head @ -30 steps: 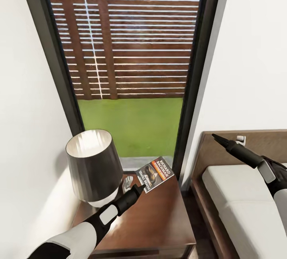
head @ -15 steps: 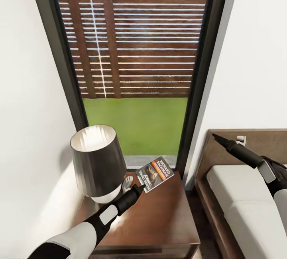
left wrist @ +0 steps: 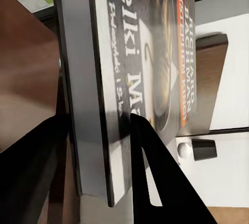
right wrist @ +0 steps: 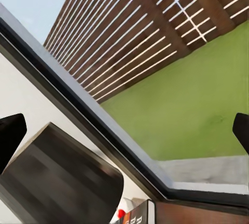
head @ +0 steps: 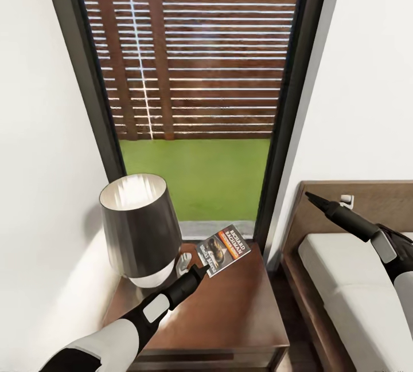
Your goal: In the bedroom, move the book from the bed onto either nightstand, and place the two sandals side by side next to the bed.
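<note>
Dark brown glossy wood: the nightstand (head: 229,309) stands below the tall black-framed window (head: 195,91), with the bed (head: 350,280) just to its right, headboard against the white wall. A lamp (head: 140,226) with a dark grey shade occupies the nightstand's back left corner.

Left gripper (head: 204,269) reaches over the nightstand top, pinching the book (head: 223,249) by its lower edge. Left wrist view: the black fingers (left wrist: 155,182) sit on either side of the book's (left wrist: 140,68) thickness, one on the cover, one behind the pages. Cover faces up and toward the camera, orange band and author lettering legible. Book is tilted, held above the wood near the window sill; cannot tell if its far edge touches the top.

Right gripper (head: 310,195) is raised over the headboard, well apart from the book. Right wrist view: its fingertips (right wrist: 10,133) sit at opposite edges, spread wide, nothing between them; lamp shade (right wrist: 57,182), window frame and lawn lie beyond.
</note>
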### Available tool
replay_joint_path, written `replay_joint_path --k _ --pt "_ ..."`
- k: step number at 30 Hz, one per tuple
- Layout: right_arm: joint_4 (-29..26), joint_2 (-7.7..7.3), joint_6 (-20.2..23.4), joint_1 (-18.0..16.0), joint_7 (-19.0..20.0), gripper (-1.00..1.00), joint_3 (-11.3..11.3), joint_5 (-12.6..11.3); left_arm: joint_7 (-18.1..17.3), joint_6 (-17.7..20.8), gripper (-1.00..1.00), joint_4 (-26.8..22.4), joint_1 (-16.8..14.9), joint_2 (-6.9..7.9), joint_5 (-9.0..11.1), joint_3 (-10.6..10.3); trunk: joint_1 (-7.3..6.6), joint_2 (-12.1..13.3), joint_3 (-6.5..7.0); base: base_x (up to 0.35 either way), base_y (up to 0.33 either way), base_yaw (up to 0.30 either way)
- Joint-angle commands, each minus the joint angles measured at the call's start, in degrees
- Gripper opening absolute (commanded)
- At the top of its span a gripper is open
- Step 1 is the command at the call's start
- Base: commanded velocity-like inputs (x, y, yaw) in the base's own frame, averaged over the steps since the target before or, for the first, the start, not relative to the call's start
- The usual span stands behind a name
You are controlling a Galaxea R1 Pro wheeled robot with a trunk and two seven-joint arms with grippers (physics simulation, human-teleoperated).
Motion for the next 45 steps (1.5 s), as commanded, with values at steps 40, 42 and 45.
replay_joint_path --k 40,42,45 --pt "0.0 0.0 0.5 0.0 0.1 1.0 0.0 -0.2 -0.2 0.5 -1.0 0.0 0.0 0.01 0.7 -0.2 8.78 -16.1 -7.24 0.0 0.0 0.0" --pt "0.0 0.0 0.5 0.0 0.1 1.0 0.0 -0.2 -0.2 0.5 -1.0 0.0 0.0 0.01 0.7 -0.2 9.22 -16.9 -7.6 0.0 0.0 0.0" --pt "0.0 0.0 0.5 0.0 0.1 1.0 0.0 -0.2 -0.2 0.5 -1.0 0.0 0.0 0.01 0.7 -0.2 9.88 -18.1 -8.14 0.0 0.0 0.0"
